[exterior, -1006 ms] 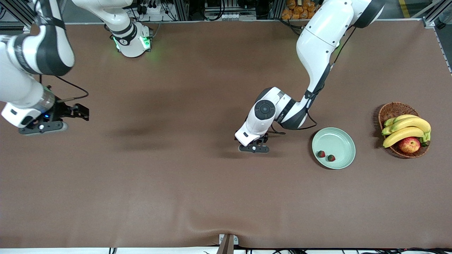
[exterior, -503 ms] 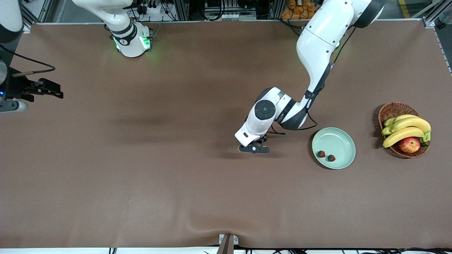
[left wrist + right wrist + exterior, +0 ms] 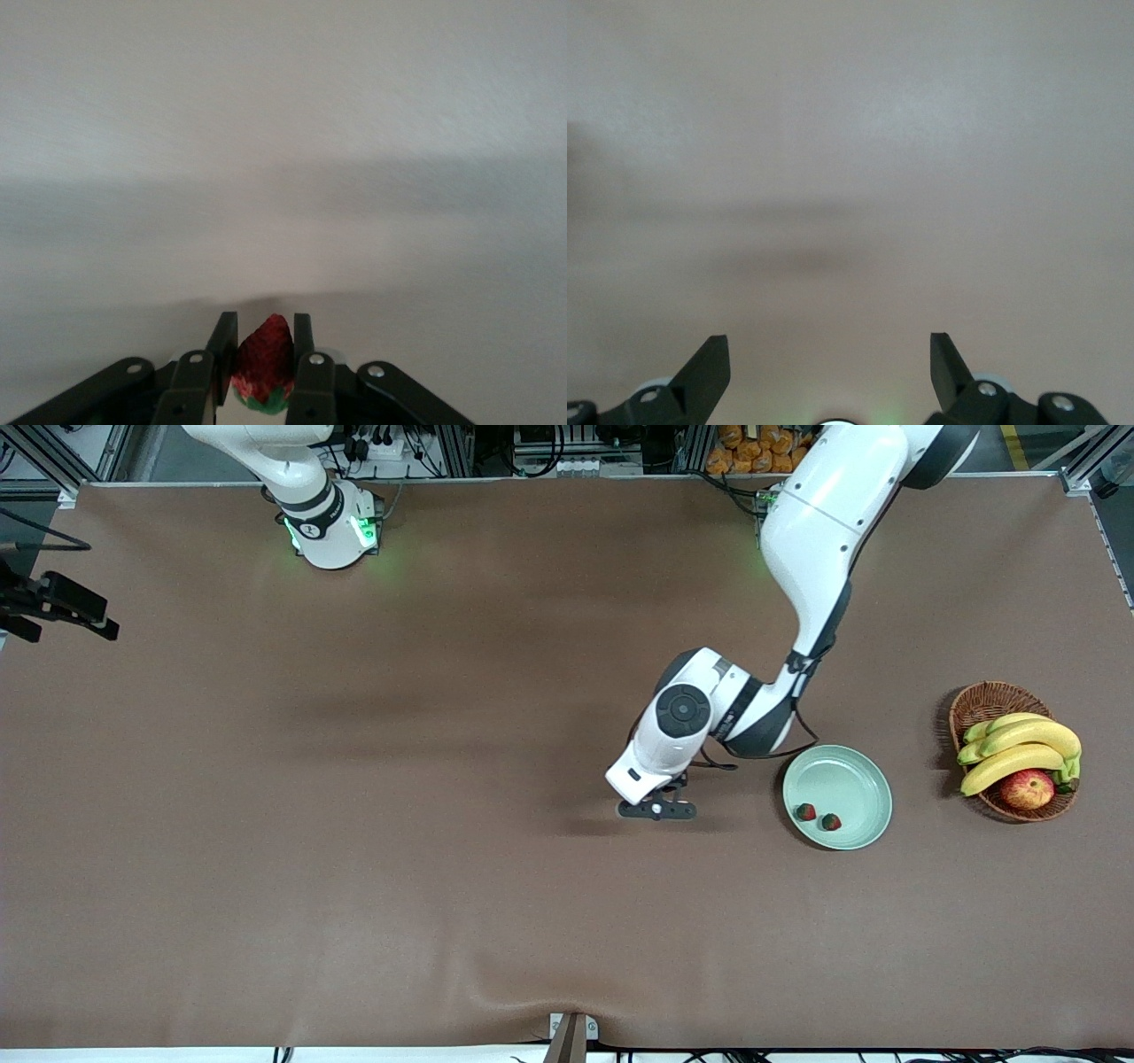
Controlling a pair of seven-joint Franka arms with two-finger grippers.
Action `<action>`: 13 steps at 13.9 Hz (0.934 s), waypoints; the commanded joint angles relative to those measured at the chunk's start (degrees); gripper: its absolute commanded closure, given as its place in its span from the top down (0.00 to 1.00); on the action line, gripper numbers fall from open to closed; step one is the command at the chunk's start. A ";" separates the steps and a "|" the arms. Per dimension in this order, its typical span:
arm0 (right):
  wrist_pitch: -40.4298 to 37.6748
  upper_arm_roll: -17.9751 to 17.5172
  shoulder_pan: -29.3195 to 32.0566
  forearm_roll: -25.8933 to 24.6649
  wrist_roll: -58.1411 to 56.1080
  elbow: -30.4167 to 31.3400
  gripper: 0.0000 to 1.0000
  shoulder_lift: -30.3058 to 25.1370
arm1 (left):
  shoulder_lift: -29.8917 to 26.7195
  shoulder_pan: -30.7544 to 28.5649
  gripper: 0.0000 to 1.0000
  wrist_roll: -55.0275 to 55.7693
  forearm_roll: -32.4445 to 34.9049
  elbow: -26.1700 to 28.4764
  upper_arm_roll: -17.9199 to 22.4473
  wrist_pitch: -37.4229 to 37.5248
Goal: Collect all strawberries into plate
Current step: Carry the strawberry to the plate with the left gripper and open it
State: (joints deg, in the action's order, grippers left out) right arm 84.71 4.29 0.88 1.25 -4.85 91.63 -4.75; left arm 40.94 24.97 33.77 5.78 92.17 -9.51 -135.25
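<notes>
Over the brown table (image 3: pixel 443 868), beside the plate (image 3: pixel 864 775) holding two strawberries (image 3: pixel 805 812), the left gripper (image 3: pixel 264 341) pinches a third strawberry (image 3: pixel 265 360); the right gripper (image 3: pixel 829 359) waits, fingers spread.

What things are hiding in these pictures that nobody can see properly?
1. Front view: the third strawberry is hidden under the left arm's wrist; only the left wrist view shows it, in the left gripper.
2. Front view: the right gripper is cut off by the picture's edge.
3. Front view: the two strawberries in the plate are too small to show their leafy caps.
4. Front view: bananas hide the basket's inside.
</notes>
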 commanded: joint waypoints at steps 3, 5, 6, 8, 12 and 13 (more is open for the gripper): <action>0.28 -0.51 0.62 0.77 6.06 0.04 1.00 -0.97 | -9.02 -8.09 0.01 -9.50 1.07 3.09 -0.77 9.30; -0.07 -0.42 0.62 0.94 7.92 0.30 1.00 -0.97 | -11.32 -10.54 0.01 -10.38 1.07 5.72 -0.68 9.31; -0.16 -0.33 0.70 0.94 8.02 0.22 1.00 -0.88 | -11.67 -12.65 0.02 -11.69 1.33 7.39 -0.68 9.31; 0.01 -0.24 0.70 0.94 8.54 0.04 1.00 -0.79 | -12.64 -16.25 0.04 -15.20 1.60 8.89 -0.68 9.13; -0.25 -0.51 0.53 0.06 8.46 -1.19 1.00 -0.70 | -13.17 -23.64 0.04 -26.27 1.60 11.18 -0.68 9.13; -0.25 -0.51 0.53 0.06 8.37 -1.28 1.00 -0.62 | -12.91 -25.22 0.04 -28.73 1.60 11.36 -0.68 9.04</action>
State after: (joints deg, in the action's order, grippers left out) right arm 84.87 4.27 0.88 1.26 2.78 91.35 -5.32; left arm 29.94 2.74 8.68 5.85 100.99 -9.50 -125.80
